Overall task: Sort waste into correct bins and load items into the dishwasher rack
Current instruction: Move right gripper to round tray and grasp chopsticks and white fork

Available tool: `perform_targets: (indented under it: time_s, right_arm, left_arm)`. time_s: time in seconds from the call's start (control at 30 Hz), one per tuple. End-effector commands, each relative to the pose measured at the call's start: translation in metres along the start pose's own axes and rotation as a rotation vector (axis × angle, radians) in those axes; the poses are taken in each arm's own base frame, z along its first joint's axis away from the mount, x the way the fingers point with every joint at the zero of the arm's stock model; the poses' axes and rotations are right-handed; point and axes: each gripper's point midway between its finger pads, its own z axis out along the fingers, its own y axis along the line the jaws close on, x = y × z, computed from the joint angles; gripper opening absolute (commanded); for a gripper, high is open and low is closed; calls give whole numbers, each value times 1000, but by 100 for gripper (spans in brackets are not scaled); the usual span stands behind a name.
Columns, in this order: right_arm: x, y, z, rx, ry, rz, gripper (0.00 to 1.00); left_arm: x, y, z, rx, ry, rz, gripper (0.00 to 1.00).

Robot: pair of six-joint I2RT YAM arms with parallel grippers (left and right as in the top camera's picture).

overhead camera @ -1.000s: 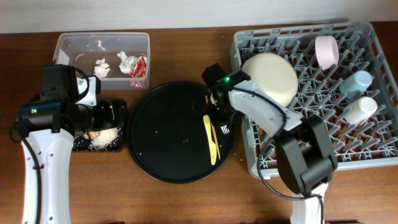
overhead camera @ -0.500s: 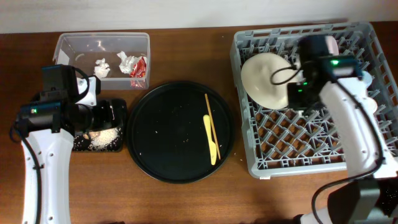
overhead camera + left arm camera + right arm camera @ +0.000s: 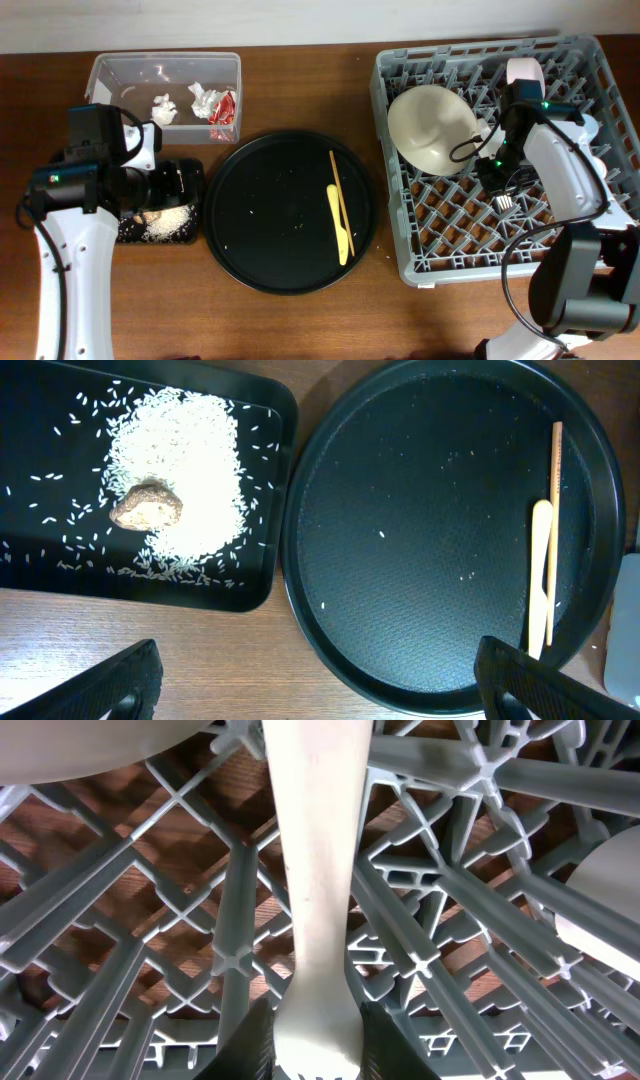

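My right gripper [image 3: 498, 188] is shut on the white fork [image 3: 314, 910] and holds it just above the lattice floor of the grey dishwasher rack [image 3: 440, 262], right of the cream bowl [image 3: 430, 128]. The fork's tines [image 3: 503, 201] show below the gripper in the overhead view. The pink bowl [image 3: 524, 72] stands in the rack's far row. My left gripper [image 3: 320, 695] is open and empty over the table, between the shallow black tray [image 3: 40, 400] with rice [image 3: 185, 470] and a brown lump [image 3: 145, 508], and the round tray. The yellow knife [image 3: 338, 225] and a chopstick [image 3: 340, 190] lie on the round tray.
The large round black tray [image 3: 260, 220] sits mid-table with a few stray grains. The clear tub [image 3: 110, 72] at the back left holds tissue wads [image 3: 163, 108] and the red wrapper [image 3: 226, 106]. My right arm covers the cups in the rack's right side.
My right gripper lifted the white fork off the round tray, carried it over the rack, and now holds it lower, right of the cream bowl. The left arm has not moved.
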Motion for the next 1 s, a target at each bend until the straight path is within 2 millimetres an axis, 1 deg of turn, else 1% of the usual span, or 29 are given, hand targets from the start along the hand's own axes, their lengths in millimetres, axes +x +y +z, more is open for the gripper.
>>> perform_targets:
  time_s: [0.0,0.03,0.07,0.13,0.17,0.2,0.23,0.27,0.3,0.33,0.4,0.43,0.47,0.5,0.53,0.57,0.6,0.63,0.67,0.73,0.8,0.83,0.87,0.9,0.97]
  right_arm:
    - [7,-5,5,26,35,42,43]
    - [7,-5,5,23,34,46,50]
    - [8,-5,3,23,35,46,53]
    - [2,-9,-12,36,-9,85,57]
    - [-1,-12,-31,44,-45,114,57]
    - [-7,-5,-50,3,-90,139,57]
    - [-17,20,-75,-117,-157,112,57]
    - [-25,43,-94,-208,-205,98,61]
    - [-30,73,-109,-313,-240,54,68]
    - [-32,109,-118,-400,-244,-6,71]
    - [-31,181,-130,-435,-240,-139,71]
    - [-31,209,-134,-445,-254,-203,73]
    - [-32,235,-134,-455,-257,-249,80]
    - [-29,257,-130,-465,-243,-295,98]
    - [-22,285,-122,-470,-215,-367,98]
    - [-20,301,-115,-460,-205,-415,98]
    - [-18,318,-101,-448,-173,-437,99]
    - [-21,320,-86,-397,-140,-380,99]
    - [-28,316,-66,-322,-110,-313,99]
    - [-40,302,-15,-175,-34,-208,79]
    - [-45,295,16,-147,26,-181,62]
    - [-47,290,22,-144,36,-168,52]
    - [-49,285,27,-144,43,-153,46]
    - [-55,277,29,-147,40,-127,45]
    - [-58,271,31,-150,37,-110,43]
  left_arm:
    - [1,0,-1,9,-4,-14,99]
    - [1,0,-1,9,-4,-14,99]
    - [1,0,-1,9,-4,-14,99]
    - [1,0,-1,9,-3,-14,99]
    - [1,0,-1,9,-3,-14,99]
    - [1,0,-1,9,-4,-14,99]
    - [1,0,-1,9,-4,-14,99]
    - [1,0,-1,9,-4,-14,99]
    - [1,0,-1,9,-5,-14,99]
    - [1,0,-1,9,-5,-14,99]
    - [1,0,-1,9,-5,-14,99]
    - [1,0,-1,9,-5,-14,99]
    - [1,0,-1,9,-5,-14,99]
    - [1,0,-1,9,-5,-14,99]
    - [1,0,-1,9,-5,-14,99]
    - [1,0,-1,9,-5,-14,99]
    - [1,0,-1,9,-5,-14,99]
    - [1,0,-1,9,-5,-14,99]
    - [1,0,-1,9,-5,-14,99]
    - [1,0,-1,9,-5,-14,99]
    - [1,0,-1,9,-5,-14,99]
    - [1,0,-1,9,-5,-14,99]
    - [1,0,-1,9,-5,-14,99]
    - [1,0,-1,9,-5,-14,99]
    - [1,0,-1,9,-5,-14,99]
